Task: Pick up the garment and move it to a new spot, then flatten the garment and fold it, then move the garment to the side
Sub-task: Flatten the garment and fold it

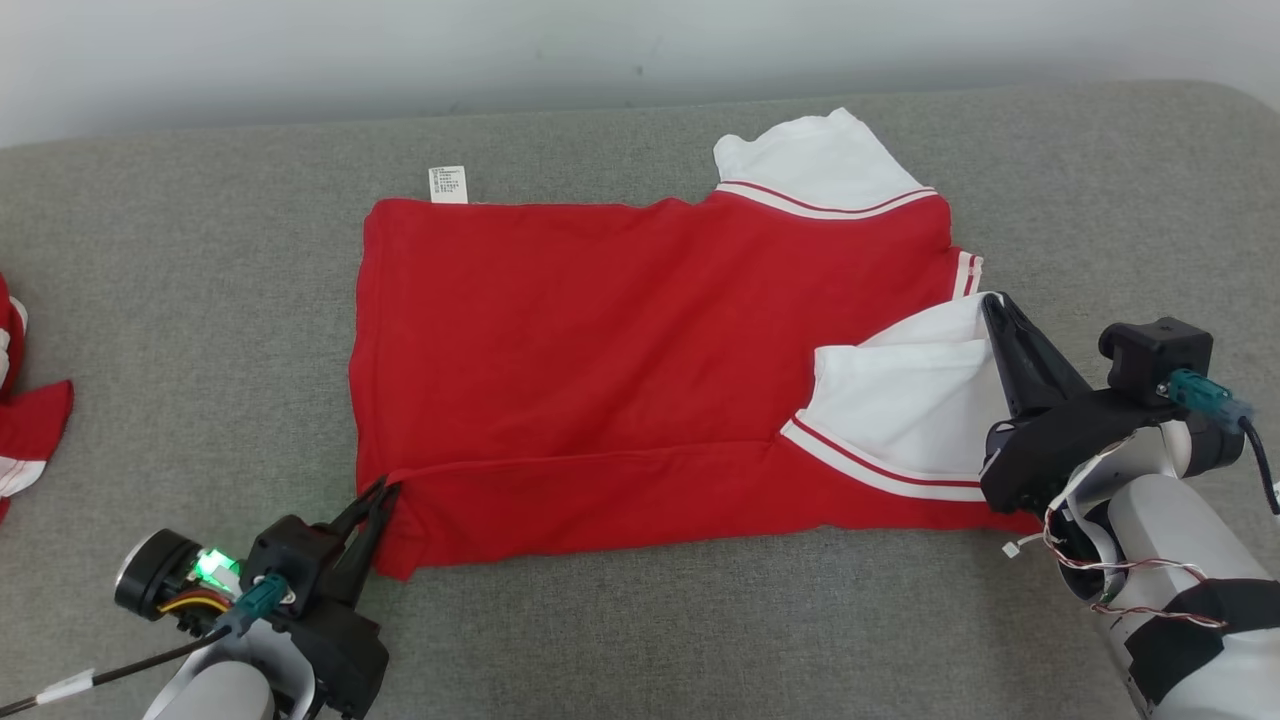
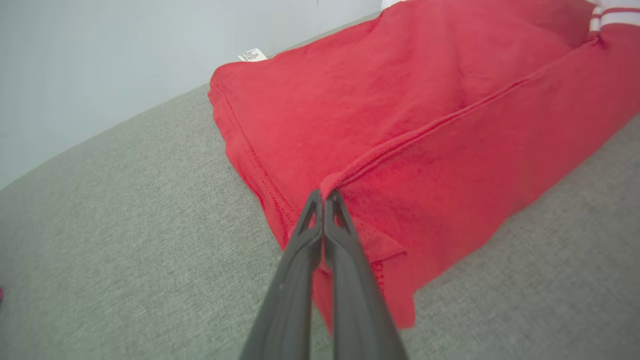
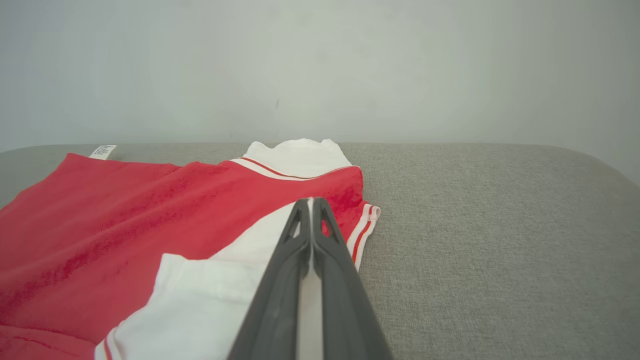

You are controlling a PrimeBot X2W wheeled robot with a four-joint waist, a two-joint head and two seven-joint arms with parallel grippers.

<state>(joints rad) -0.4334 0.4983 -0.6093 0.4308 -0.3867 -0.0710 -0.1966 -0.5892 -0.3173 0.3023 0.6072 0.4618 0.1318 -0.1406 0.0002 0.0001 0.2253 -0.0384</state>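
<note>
You have one garment (image 1: pixel 600 330), red with two white sleeves, lying spread on the grey padded surface (image 1: pixel 200 250) between your two end effectors. Your left end effector (image 1: pixel 383 492) is closed tight, its tips pinching the corner of a folded-over red edge; the rest of the cloth runs ahead of it and to its right. Your right end effector (image 1: pixel 988 300) is also fully closed, with white cloth of the nearer sleeve (image 1: pixel 910 400) caught between its fingers (image 3: pixel 280 280). The second sleeve (image 1: pixel 815 160) lies beyond its tips, slightly to their left. One white label (image 1: pixel 448 184) sticks out at the garment's far edge, well ahead of the left end effector. One other red-and-white cloth (image 1: pixel 25 430) lies well to that end effector's left.
</note>
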